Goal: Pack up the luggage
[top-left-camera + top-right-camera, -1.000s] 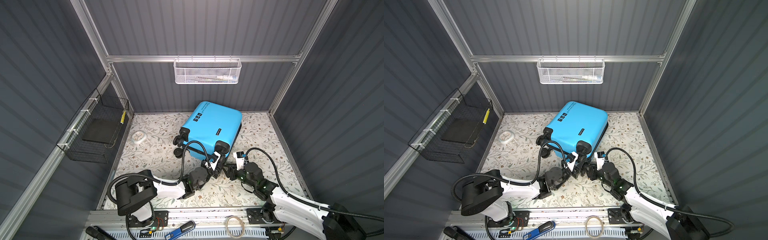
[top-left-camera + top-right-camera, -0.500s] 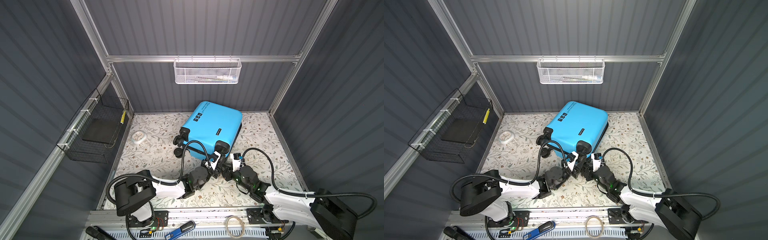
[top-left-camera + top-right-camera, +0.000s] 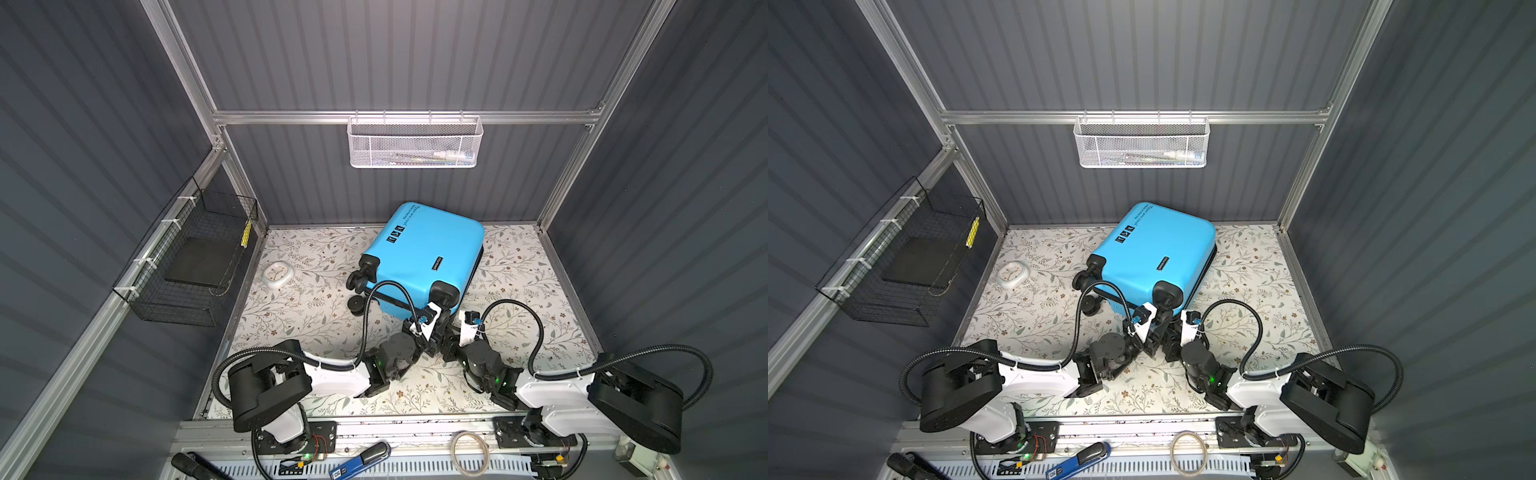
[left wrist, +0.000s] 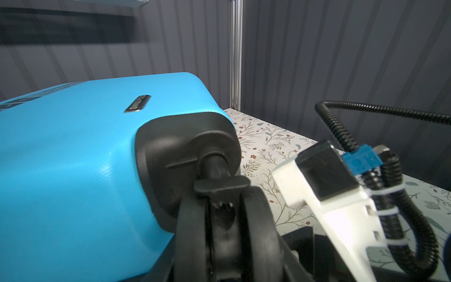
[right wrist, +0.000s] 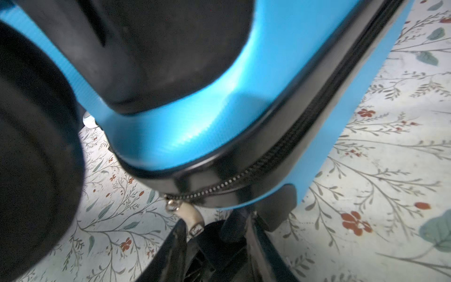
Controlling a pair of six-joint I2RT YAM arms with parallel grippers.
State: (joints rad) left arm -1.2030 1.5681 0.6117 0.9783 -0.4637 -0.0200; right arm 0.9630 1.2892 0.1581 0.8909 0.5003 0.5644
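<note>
Accordingly, the closed blue suitcase (image 3: 424, 257) lay flat on the desk (image 3: 311, 316), wheel end toward both arms, with its zipper pull (image 5: 189, 216) directly ahead of the nearer right gripper (image 5: 214, 244), whose jaws stood partly open around it, while the left gripper (image 3: 436, 322) flanked a spinner wheel (image 4: 219, 227), grip unconfirmed.

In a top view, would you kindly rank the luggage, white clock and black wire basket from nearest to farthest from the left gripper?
1. luggage, centre, its wheel at the left gripper
2. white clock, left of it
3. black wire basket, hanging far left
</note>
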